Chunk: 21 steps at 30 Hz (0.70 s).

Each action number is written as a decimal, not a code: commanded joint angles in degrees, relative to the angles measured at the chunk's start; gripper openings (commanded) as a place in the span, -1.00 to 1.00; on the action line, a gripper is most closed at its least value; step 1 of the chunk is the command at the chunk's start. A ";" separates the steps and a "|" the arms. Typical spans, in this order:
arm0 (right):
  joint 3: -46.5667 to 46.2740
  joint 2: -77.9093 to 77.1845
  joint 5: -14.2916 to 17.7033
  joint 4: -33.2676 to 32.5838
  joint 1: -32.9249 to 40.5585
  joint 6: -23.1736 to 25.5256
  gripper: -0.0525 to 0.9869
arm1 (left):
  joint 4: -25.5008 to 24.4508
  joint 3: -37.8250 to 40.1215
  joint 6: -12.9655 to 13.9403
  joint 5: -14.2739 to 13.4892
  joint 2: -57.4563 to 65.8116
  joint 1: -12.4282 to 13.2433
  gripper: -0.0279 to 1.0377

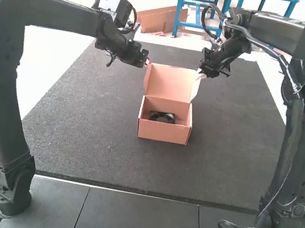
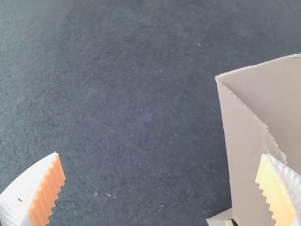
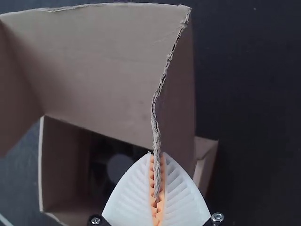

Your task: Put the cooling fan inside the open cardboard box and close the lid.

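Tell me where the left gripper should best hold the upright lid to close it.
Probably the left side flap of the lid: it stands upright and thin, so the open left gripper can pinch its free edge, coming from the left arm's side. The right gripper is shut on the opposite flap in the same way.

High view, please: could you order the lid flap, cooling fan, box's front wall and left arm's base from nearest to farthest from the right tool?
1. Lid flap: pinched in the right tool, right edge of the lid.
2. Cooling fan: inside the box, below the lid.
3. Box's front wall: nearer the camera than the fan.
4. Left arm's base: lower left corner.
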 commanded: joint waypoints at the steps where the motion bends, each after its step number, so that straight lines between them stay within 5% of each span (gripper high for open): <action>1: -0.96 -2.11 -0.72 -0.67 0.93 -0.13 -0.91 | 0.19 0.18 0.69 0.96 -2.85 -0.26 0.87; 7: -2.71 -3.78 -0.81 -0.67 1.45 -0.22 -0.91 | 0.11 -1.40 0.51 1.23 -3.91 -0.26 0.87; 21: -8.08 -8.09 -0.90 -0.41 1.98 -0.22 -0.91 | -1.21 -5.18 -2.21 6.68 -6.55 -2.02 0.87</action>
